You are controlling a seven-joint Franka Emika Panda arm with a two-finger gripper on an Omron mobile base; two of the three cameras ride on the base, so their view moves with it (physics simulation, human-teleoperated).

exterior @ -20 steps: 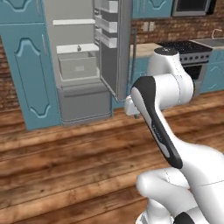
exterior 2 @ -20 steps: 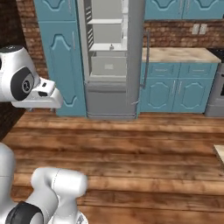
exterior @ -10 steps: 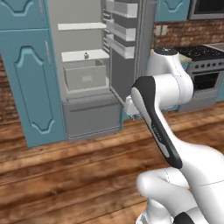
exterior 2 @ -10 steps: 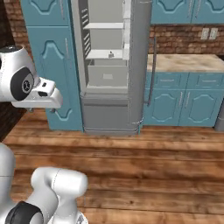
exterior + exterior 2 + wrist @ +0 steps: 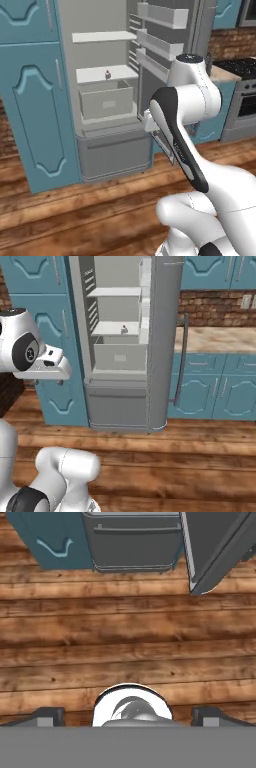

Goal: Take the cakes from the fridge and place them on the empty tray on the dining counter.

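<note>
A cherry-topped cake wedge (image 5: pixel 107 75) sits on the middle shelf (image 5: pixel 95 75) of the open fridge (image 5: pixel 162 341), above its drawer (image 5: pixel 106 101). Tiny and likely soft, it calls for a light pinch low on its sides. The hand (image 5: pixel 127 714) hangs spread, pointing at the wooden floor (image 5: pixel 125 637) before the fridge.

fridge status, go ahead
Gripper open, empty, over wood floor. Fridge door open, small cake on middle shelf. Path looks clear.
</note>
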